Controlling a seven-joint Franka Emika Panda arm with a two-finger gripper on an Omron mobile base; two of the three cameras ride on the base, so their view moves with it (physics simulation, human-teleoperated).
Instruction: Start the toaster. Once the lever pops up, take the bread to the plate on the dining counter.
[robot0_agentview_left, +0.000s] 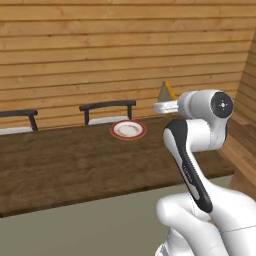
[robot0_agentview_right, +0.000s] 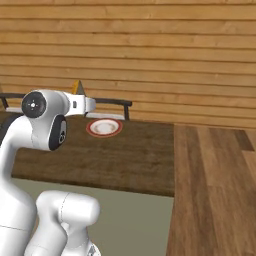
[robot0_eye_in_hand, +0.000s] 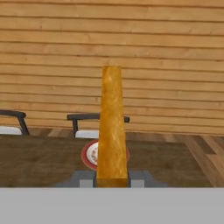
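While the white arm rises from the lower right of the left base view, you can see its gripper clenched on the square slice of golden-tan bread with a darker crust edge, which stands edge-on up the middle of the hand view, pinched between the two grey fingertips at the bottom. In the left base view the bread peeks out as a small orange-tan wedge just above the arm's wrist, right of centre; in the right base view it shows at the upper left, above the wrist. You will find the small round plate with a reddish-orange rim and pale centre lying flat on the long dark brown wood-grain counter, near its far edge at the middle of the left base view. In the hand view the plate sits partly hidden behind the lower part of the slice. Two dark-backed chairs with pale seats stand behind the counter, against a wall of horizontal light wooden planks. A wooden plank floor fills the right side of the right base view.
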